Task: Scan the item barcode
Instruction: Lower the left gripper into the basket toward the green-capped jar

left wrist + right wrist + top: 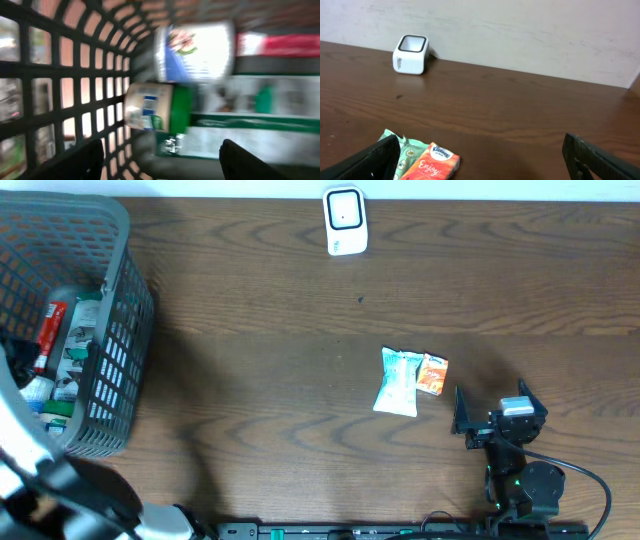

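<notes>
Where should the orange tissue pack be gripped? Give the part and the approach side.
Probably top-down, pinching the near and far ends of the orange tissue pack: it lies flat, and the pale green packet crowds its left long edge.

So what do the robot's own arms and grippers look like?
The right arm is black, with a grey block at the wrist, a green light and a black cable. The left arm is white with black joints. The left gripper and right gripper have black fingers.
</notes>
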`<act>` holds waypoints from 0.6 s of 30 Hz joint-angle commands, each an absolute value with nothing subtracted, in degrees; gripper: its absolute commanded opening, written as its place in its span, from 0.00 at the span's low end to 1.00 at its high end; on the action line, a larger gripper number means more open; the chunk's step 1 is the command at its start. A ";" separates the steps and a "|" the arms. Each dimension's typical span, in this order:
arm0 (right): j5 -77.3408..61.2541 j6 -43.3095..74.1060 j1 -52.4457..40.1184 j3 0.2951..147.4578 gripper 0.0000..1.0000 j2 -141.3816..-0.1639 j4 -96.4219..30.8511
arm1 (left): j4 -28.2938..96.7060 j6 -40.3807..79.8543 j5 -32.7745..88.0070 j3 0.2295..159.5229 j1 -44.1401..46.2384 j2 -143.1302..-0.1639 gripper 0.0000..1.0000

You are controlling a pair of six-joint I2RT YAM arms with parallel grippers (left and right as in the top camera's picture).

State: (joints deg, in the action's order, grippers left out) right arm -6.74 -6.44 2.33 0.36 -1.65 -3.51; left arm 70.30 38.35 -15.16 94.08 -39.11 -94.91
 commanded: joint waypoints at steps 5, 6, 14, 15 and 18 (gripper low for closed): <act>-6.94 -5.63 2.15 0.32 0.99 -1.56 -3.70 | 67.85 35.27 -10.46 91.85 -39.22 -91.77 0.85; -6.94 -5.63 2.15 0.32 0.99 -1.56 -3.68 | 66.59 35.11 -10.44 90.45 -39.29 -91.77 0.87; -6.94 -5.63 2.13 0.32 0.99 -1.56 -3.68 | 60.53 33.04 -3.90 81.78 -45.67 -91.79 0.89; -6.94 -5.63 2.09 0.32 0.99 -1.56 -3.70 | 59.68 32.29 -3.31 80.79 -46.61 -91.79 0.90; -6.94 -5.63 1.61 0.32 0.99 -1.56 -3.68 | 57.82 31.90 -3.07 78.11 -48.58 -91.94 0.90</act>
